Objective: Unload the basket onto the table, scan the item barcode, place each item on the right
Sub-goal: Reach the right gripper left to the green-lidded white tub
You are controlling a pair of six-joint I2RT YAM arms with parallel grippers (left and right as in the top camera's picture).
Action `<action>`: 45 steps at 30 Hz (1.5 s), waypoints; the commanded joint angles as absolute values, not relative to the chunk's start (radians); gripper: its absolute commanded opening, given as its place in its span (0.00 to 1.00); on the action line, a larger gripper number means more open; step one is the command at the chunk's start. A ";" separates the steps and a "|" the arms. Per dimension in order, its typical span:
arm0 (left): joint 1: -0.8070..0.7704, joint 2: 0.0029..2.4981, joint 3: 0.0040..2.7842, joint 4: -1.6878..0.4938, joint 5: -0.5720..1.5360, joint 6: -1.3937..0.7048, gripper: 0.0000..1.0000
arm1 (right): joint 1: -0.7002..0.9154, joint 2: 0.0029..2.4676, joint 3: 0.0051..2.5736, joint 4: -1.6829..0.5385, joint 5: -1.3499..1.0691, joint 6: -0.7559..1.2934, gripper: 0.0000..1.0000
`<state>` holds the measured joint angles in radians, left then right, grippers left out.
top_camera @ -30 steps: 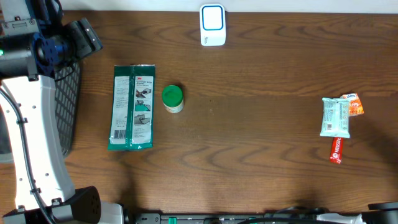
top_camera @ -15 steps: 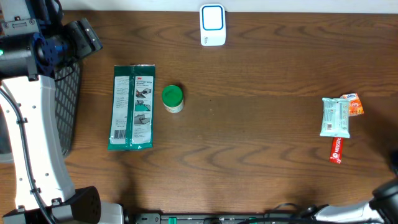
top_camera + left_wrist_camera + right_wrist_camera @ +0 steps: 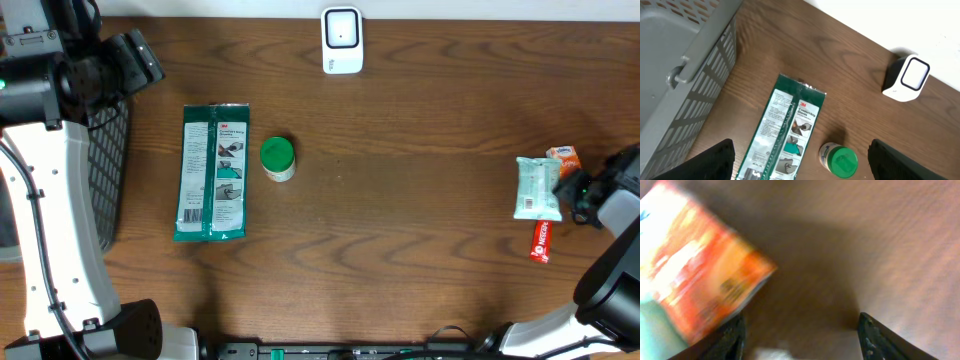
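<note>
Right gripper open beside the orange packet at the table's right side

The right jaws stand wide apart with mostly bare wood between them. The orange packet lies just beside one finger, and the blurred wrist view does not show whether they touch. The packet lies on the table against a pale pouch, with a red stick just below the pouch. The scanner stands at the far edge, mid-table, well apart from them. The left gripper hovers wide open and empty near the basket, above a green pack and a green-capped jar
</note>
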<state>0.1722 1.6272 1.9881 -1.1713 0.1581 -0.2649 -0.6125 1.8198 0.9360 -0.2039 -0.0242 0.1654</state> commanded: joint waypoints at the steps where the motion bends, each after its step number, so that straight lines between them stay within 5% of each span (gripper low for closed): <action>1: 0.176 1.630 1.993 -1.174 0.164 -0.256 0.85 | -0.573 1.831 0.926 -0.245 -0.187 0.164 0.72; 7: 0.176 1.630 1.993 -1.174 0.164 -0.256 0.85 | -0.536 1.831 0.926 -0.282 -0.457 0.163 0.91; 15: 0.176 1.630 1.993 -1.174 0.164 -0.256 0.85 | -0.499 1.831 0.933 -0.317 -0.641 0.133 0.89; 33: 0.176 1.630 1.993 -1.174 0.164 -0.256 0.85 | -0.262 1.831 1.505 -0.976 -0.280 0.025 0.99; 45: 0.176 1.630 1.993 -1.174 0.164 -0.256 0.85 | 0.069 1.831 1.541 -0.914 -0.412 0.052 0.99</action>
